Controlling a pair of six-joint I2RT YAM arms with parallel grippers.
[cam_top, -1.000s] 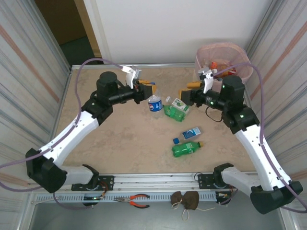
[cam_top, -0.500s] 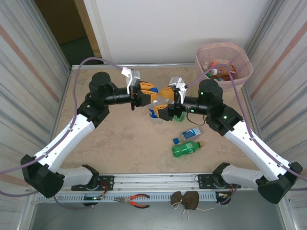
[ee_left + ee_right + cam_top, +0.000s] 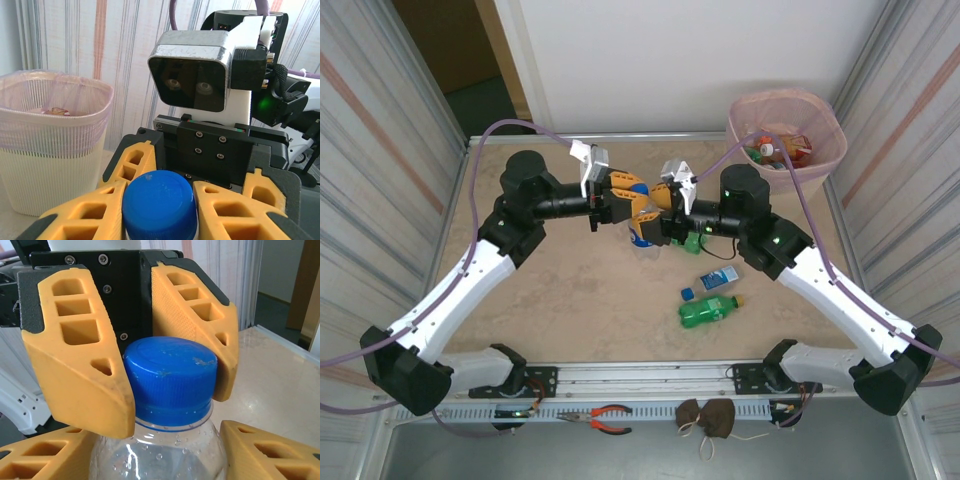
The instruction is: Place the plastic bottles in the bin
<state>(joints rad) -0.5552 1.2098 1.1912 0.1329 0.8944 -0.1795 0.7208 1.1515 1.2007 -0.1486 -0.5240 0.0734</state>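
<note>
**Item:** blue-capped bottle (image 3: 642,234), clear plastic, blue label.

**Location:** mid-tabletop (image 3: 570,290), upright between the two tools, well apart from the bin (image 3: 786,92). Base on the surface or lifted: cannot tell.

**Hold, left tool (image 3: 632,198):** clamped together on the blue cap (image 3: 170,372), with its fingers (image 3: 75,365) pressed to either side of it.

**Hold, right tool (image 3: 658,216):** own fingers (image 3: 45,457) set astride the bottle's shoulder, just under the cap. Gripping or merely bracketing: cannot tell.

**Reason for hold (judged):** a handover. Gripped by the cap so that the body is left free for the second tool. Bin in the far right corner, on the right arm's side.

**Bin contents:** several bottles already inside (image 3: 780,148).

**Nearby on the tabletop:**
- green bottle (image 3: 708,311), lying down
- small blue-labelled bottle (image 3: 718,278), just beyond it
- partly hidden green bottle (image 3: 692,243), under the right forearm

**On the near rail:** red-handled pliers (image 3: 603,419) and a brown pouch (image 3: 708,418).

**Obstructions (judged):**
- Left tool needs to let go of the cap before any carry.
- Purple cable (image 3: 800,165) draped close to the bin rim.
</note>
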